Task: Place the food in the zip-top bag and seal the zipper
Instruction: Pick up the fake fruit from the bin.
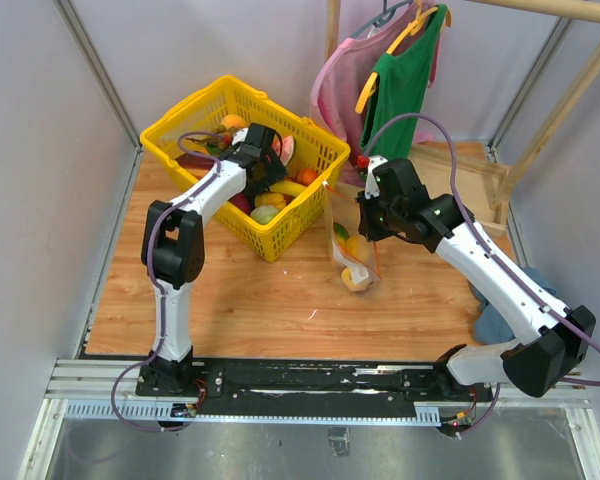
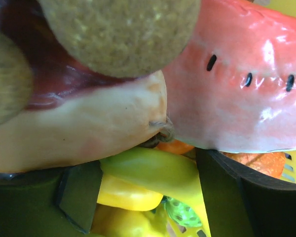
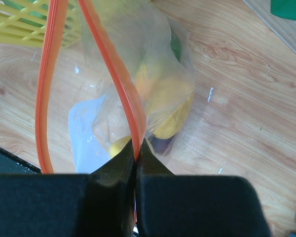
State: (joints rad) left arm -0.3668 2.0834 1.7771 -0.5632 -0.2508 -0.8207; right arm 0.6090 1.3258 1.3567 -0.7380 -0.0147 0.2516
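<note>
The clear zip-top bag (image 1: 355,262) stands on the wooden table right of the yellow basket (image 1: 180,125), with yellow and orange toy food inside (image 3: 170,106). My right gripper (image 1: 368,215) is shut on the red-orange zipper (image 3: 108,59), pinching one strip (image 3: 136,148) and holding the mouth up and open. My left gripper (image 1: 263,150) is deep in the basket, jaws apart (image 2: 148,197), with a yellow-green fruit (image 2: 153,170) between the fingers. A watermelon slice (image 2: 237,89), a peach-coloured fruit (image 2: 79,128) and a brown kiwi (image 2: 123,34) crowd close above it.
Green and pink clothes (image 1: 400,80) hang from a wooden rack (image 1: 570,90) at the back right. A blue cloth (image 1: 490,320) lies by the right arm. The basket also holds a banana (image 1: 285,187) and oranges. A black rail runs along the near edge.
</note>
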